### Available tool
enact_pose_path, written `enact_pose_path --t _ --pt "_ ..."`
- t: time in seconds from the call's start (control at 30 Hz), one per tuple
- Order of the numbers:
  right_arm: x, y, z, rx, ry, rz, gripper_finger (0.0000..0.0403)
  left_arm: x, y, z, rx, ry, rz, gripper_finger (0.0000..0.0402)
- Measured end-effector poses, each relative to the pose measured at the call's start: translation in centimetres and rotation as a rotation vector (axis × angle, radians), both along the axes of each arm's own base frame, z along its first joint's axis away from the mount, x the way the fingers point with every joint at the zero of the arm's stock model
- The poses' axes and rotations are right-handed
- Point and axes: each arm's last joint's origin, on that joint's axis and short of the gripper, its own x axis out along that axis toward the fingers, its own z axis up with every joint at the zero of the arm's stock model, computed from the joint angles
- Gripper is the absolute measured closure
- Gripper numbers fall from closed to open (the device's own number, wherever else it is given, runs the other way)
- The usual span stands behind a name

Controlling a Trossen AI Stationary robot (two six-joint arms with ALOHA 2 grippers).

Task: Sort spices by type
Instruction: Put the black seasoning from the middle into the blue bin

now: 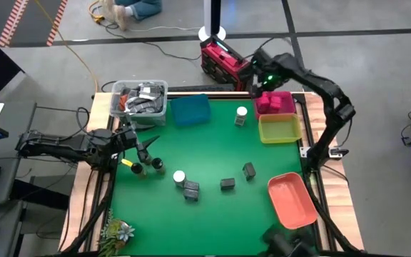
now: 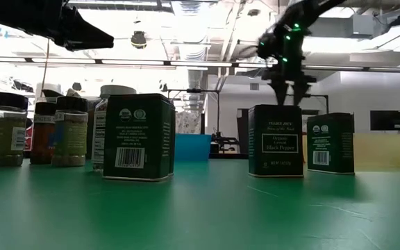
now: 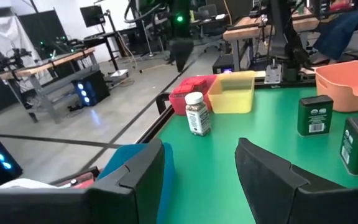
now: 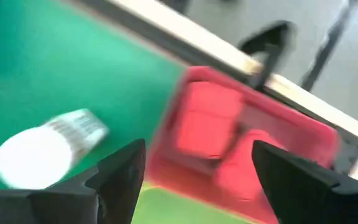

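Magenta boxes (image 4: 207,127) directly beneath open right tool (image 4: 194,180)

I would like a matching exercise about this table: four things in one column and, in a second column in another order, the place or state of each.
Things:
1. magenta-pink cubic boxes
2. salmon plastic tray
3. right tool
4. white-capped little jar

Places or states:
A. empty, at the table's near right corner
B. open, above the pink tray
C. upright on the green mat, between the blue tray and the yellow tray
D. lying inside the pink tray

Pairs: 1-D, 2-A, 3-B, 4-C
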Motion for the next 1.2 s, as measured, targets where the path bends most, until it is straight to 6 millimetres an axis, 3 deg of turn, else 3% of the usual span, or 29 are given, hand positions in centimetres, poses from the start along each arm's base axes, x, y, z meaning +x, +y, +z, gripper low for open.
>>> enact_pose_path --t 0.2,0.43,0.9,1.2 --pt "5.4 5.0 0.5 -0.063 -0.041 0.294 0.0081 0.0 0.0 0.0 -0.041 -0.018 -0.005 0.0214" --pt "7.8 8.6 0.8 -0.100 -0.018 0.553 0.0081 0.1 -0.2 0.0 -0.068 -0.033 -0.062 0.0214" --pt "6.7 6.3 0.0 -0.093 -0.020 0.615 0.0081 0.1 -0.2 0.0 -0.062 -0.030 -0.061 0.0214" --pt "7.2 6.6 0.0 -0.090 -0.065 0.637 0.0081 0.1 -0.2 0.2 -0.042 -0.040 -0.062 0.0214"
